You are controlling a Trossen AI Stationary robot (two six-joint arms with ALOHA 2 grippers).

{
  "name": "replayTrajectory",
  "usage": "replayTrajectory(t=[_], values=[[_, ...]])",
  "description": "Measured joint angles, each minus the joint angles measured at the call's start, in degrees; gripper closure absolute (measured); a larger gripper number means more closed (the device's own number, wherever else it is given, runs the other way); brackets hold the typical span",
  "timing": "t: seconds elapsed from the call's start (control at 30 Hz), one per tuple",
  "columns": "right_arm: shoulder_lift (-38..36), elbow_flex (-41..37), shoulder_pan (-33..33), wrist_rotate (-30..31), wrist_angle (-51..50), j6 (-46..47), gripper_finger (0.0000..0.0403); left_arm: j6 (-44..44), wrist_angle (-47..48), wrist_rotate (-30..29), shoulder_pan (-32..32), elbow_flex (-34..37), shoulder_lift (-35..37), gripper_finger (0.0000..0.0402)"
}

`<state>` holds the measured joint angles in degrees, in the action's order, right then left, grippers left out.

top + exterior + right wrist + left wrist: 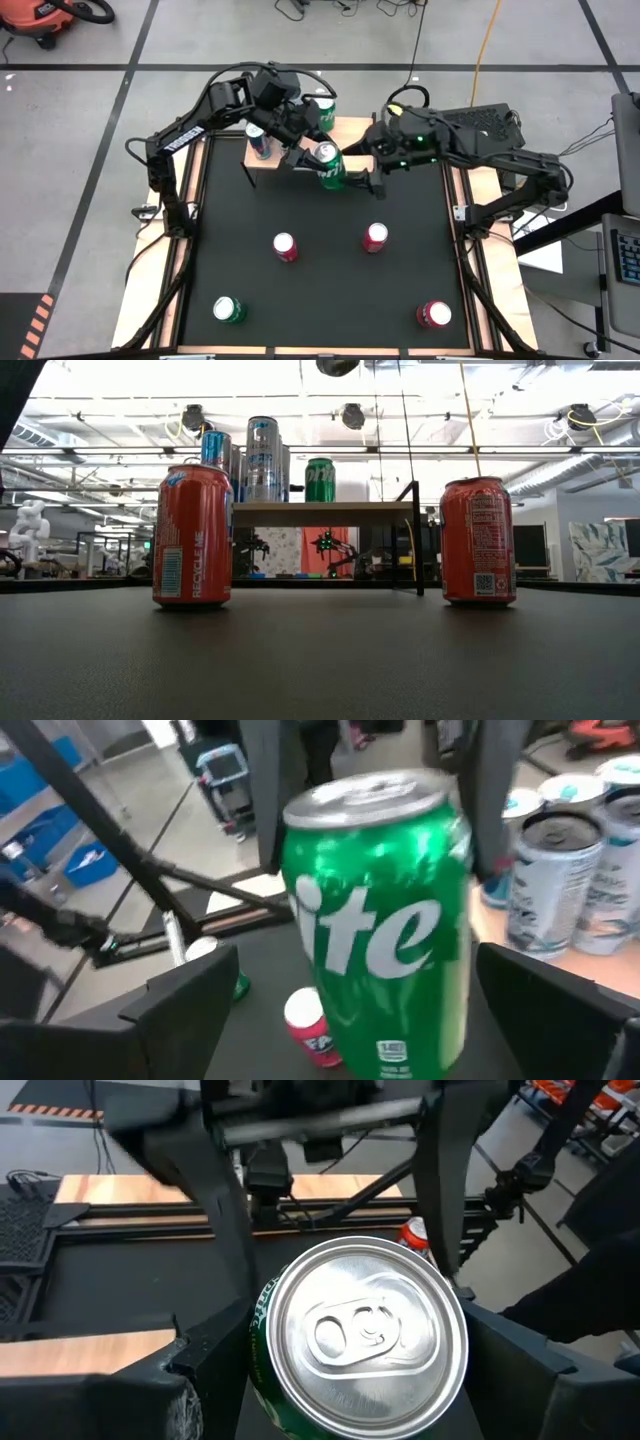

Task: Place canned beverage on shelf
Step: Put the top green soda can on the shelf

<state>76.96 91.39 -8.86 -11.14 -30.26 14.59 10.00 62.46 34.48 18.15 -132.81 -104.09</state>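
A green soda can (329, 165) hangs in the air just near of the light-wood shelf (350, 128), which stands at the table's far edge. My left gripper (312, 150) reaches down from the far left and is shut on the can (360, 1340). My right gripper (352, 181) comes level from the right. Its open fingers stand on either side of the can's lower body (385, 940), and I see no hold. On the shelf (320, 513) stand a green can (320, 479), a blue can (215, 450) and silver cans (262, 458). My left gripper pinches the green can's upper side wall (262, 1315) between its two fingers, just under the rim. The fingers slant down from above and from the far left. The can is lifted clear of the table and tilted, with its top toward the far left.
On the black tabletop stand three red cans (285, 246), (375, 237), (434, 314) and a green can (229, 309). Two of the red cans show close in the low view (192, 535), (478, 540). The shelf's right part shows bare wood.
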Motion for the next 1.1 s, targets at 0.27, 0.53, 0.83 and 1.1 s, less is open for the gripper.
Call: replayTrajectory(t=[0.27, 0.53, 0.83, 1.1], values=[[2.57, 0.00, -2.89, -6.97, 1.64, -0.15, 0.0014, 6.54, 0.11, 0.23, -1.03, 0.00, -0.02, 0.0118], [2.48, 0.04, -4.69, -13.14, 5.16, -0.62, 0.0014, 10.45, -0.04, 0.39, -1.40, 0.00, -0.04, 0.0118], [3.80, 0.04, -4.68, -15.23, 6.01, -3.97, 0.0014, 10.43, -0.20, 0.39, -1.42, 0.00, -0.09, 0.0118], [5.52, 0.04, -4.57, -15.96, 8.48, -7.06, 0.0017, 10.43, -0.24, 0.39, -1.42, 0.00, -0.13, 0.0118]])
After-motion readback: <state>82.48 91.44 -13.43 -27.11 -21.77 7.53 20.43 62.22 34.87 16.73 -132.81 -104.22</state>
